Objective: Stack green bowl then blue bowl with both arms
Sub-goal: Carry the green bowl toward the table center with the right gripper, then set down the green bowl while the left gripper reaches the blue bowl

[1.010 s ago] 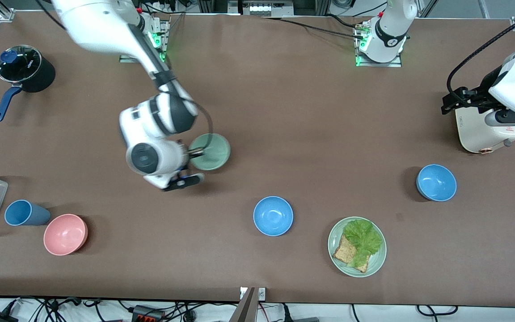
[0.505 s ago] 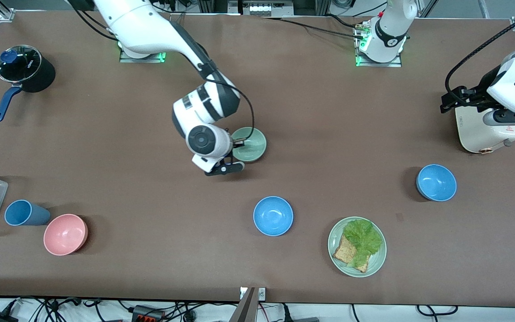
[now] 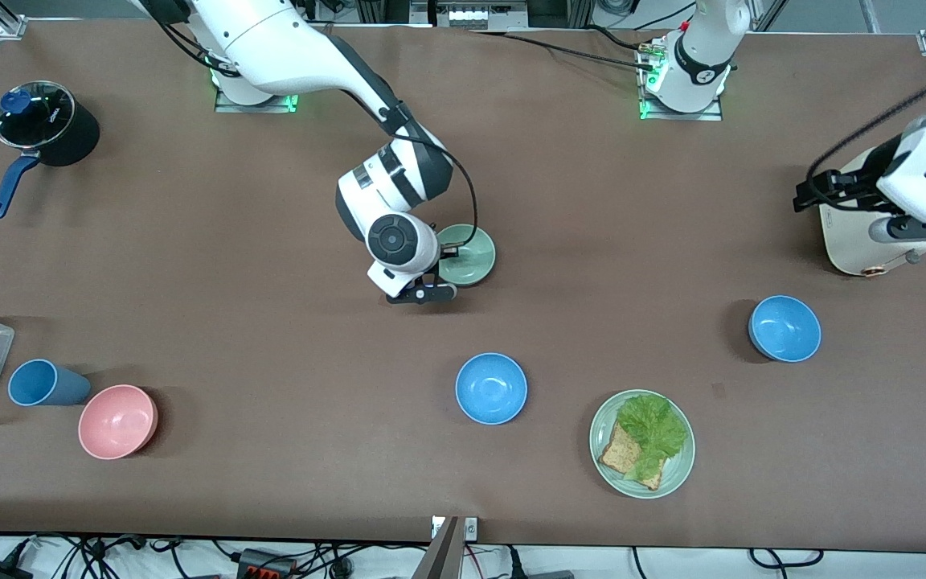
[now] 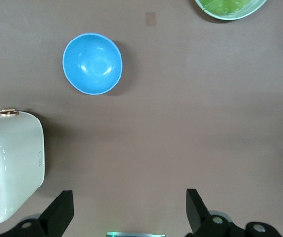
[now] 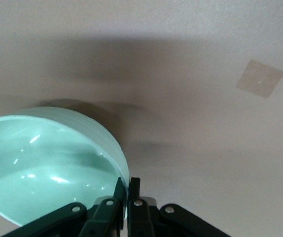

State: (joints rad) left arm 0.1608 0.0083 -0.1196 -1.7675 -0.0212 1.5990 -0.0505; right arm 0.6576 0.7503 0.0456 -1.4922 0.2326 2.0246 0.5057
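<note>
mint-green bowl (image 3: 469,254), sky-blue bowl (image 3: 491,388), pink bowl (image 3: 117,421), brown table (image 3: 190,265).

Pale mint green bowl (image 3: 469,255), upright and empty, hangs over mid-table, pinched at its rim. Sky-blue bowl (image 3: 491,388) sits open side up on the table, nearer the camera.

Taking the plate (image 3: 641,444) as landmark: one blue bowl (image 3: 491,388) sits beside it toward the right arm's end of the table. The other blue bowl (image 3: 784,328) lies farther from the front camera than the plate, toward the left arm's end. The toaster (image 3: 865,233) stands farther still, with the left gripper (image 4: 129,212) over the table beside it. The green bowl (image 3: 467,254), pinched at its rim by the right gripper (image 3: 445,252), is well apart from the plate.
</note>
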